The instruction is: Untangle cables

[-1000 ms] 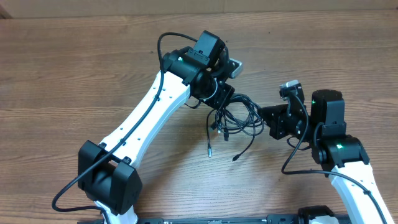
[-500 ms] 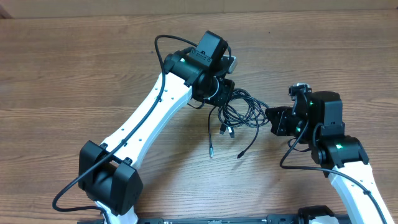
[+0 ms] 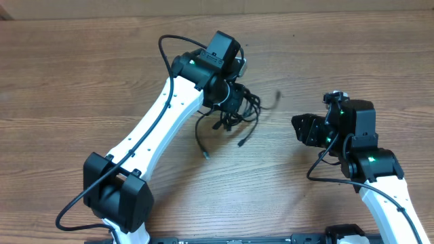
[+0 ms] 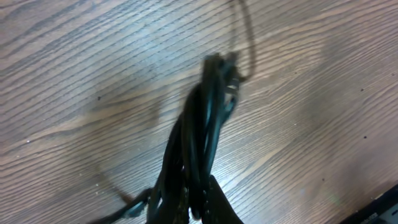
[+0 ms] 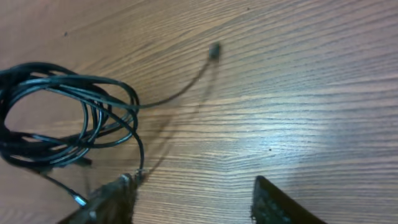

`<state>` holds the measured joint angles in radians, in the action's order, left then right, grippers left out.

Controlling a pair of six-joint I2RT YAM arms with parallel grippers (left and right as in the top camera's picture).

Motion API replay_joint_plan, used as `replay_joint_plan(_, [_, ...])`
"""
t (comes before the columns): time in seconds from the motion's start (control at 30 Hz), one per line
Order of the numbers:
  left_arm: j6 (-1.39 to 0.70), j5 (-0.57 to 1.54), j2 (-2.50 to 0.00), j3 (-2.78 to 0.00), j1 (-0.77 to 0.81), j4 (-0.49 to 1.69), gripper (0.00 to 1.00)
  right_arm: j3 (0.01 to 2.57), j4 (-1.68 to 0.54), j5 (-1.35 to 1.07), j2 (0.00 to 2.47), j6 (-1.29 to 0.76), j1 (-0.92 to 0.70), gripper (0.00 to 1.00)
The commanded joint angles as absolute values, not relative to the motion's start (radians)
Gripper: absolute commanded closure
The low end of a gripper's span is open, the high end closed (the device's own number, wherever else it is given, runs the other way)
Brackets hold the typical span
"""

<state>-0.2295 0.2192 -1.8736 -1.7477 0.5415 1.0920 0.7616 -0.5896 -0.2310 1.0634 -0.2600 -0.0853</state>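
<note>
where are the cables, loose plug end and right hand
cables (image 4: 199, 137): left wrist view, middle of the bunch
loose plug end (image 5: 214, 50): right wrist view, plug tip
right hand (image 5: 193, 185): right wrist view, midway between fingertips

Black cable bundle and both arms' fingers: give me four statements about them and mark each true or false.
1. The left arm's fingers are shut on the bundle of thin black cables. True.
2. The right arm's fingers clamp that bundle too. False: they stand open with nothing between them.
3. The cables lie straight and separate. False: they are bunched in loops.
4. The brown table shows wood grain. True.
</note>
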Motion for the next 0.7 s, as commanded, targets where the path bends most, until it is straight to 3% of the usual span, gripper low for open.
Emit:
replay_joint_plan(0.0, [-0.205, 0.209, -1.838, -1.779, 0.543, 1.092, 0.96, 0.787, -0.585, -0.255, 1.063, -0.257, -0.084, 0.38])
replay_joint_plan(0.4, [-0.176, 0.24, -1.838, -1.779, 0.544, 1.092, 0.96, 0.787, -0.585, -0.469, 1.063, -0.247, -0.084, 0.25])
replay_joint_plan(0.57, [0.094, 0.485, -1.838, -1.779, 0.544, 1.088, 0.96, 0.787, -0.585, -0.582, 1.063, -0.072, -0.084, 0.25])
replay_joint_plan(0.67, [0.182, 0.587, -1.838, -1.779, 0.544, 1.096, 0.96, 0.787, -0.578, -0.582, 1.063, 0.002, -0.084, 0.33])
